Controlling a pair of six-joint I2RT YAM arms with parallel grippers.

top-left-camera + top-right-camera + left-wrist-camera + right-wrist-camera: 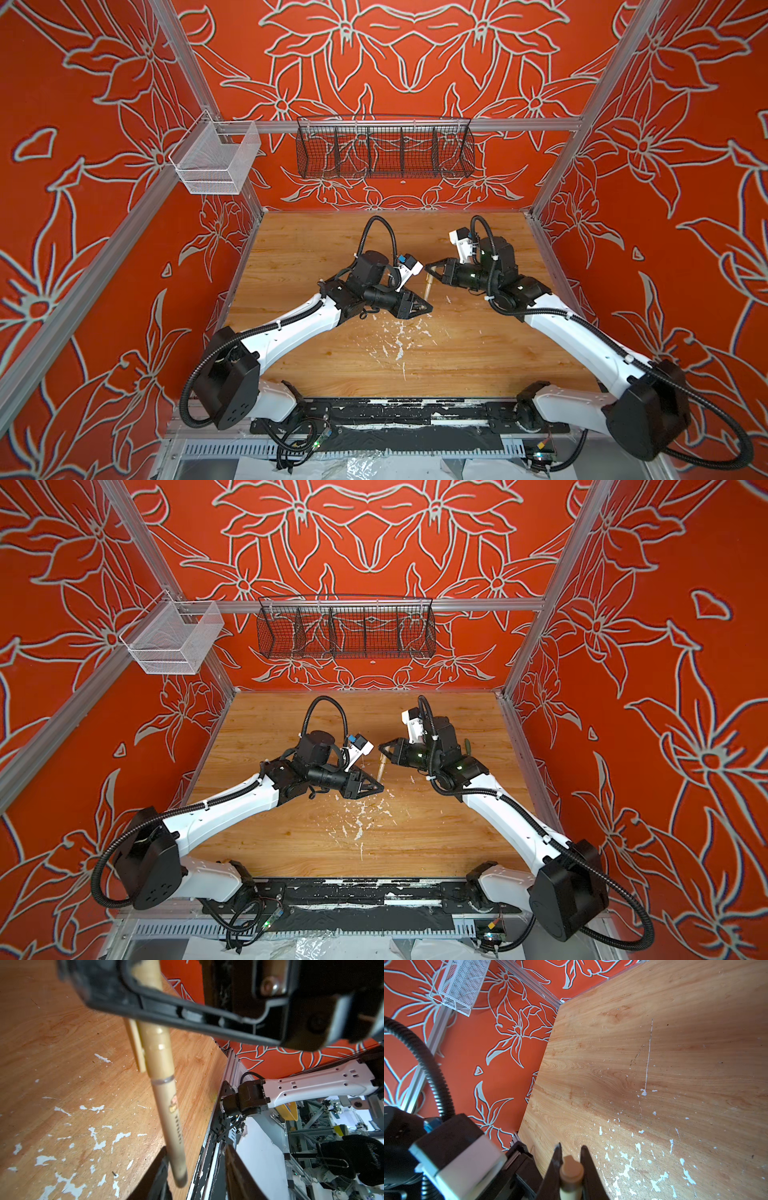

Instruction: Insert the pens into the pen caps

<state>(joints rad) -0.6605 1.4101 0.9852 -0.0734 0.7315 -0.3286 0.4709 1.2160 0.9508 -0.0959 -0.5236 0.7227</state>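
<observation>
Top views both show the tan pen (pixel 428 287) running roughly 12-to-6 between the grippers, its tan cap (pixel 158 1051) at 12 o'clock clamped in the right gripper (pixel 428 267). At 6 o'clock the left gripper (pixel 429 308) stands with jaws apart, the pen's tail loose beside one finger.

The arms (pixel 291 328) were cased in white with black joints and trailed by ribbed black cables (pixel 432 1070); the left gripper (pixel 430 308) and right gripper (pixel 430 272) were finished in black.
</observation>
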